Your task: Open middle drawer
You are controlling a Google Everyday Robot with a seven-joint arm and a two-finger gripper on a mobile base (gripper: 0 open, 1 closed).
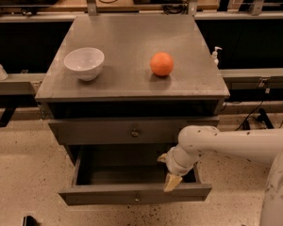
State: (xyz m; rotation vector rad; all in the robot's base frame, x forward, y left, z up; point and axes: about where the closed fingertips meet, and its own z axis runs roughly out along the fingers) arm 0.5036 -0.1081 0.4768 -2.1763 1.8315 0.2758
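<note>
The middle drawer (pixel 104 195) stands pulled out below the taller-fronted closed drawer (pixel 99 132). Its low grey front panel carries a small round knob (pixel 137 197), and its plain grey inside shows. My gripper (pixel 167 170) is on the white arm that reaches in from the right. It sits inside the drawer at the right front, just behind the front panel. Its two tan fingertips (pixel 172 182) stand apart, the lower one against the top edge of the panel. It holds nothing.
A white bowl (pixel 84 63) and an orange ball (pixel 161 63) sit on the grey cabinet top (pixel 127 36). A small pump bottle (pixel 215 55) stands on the ledge at right. Cables lie on the speckled floor at right (pixel 254 119).
</note>
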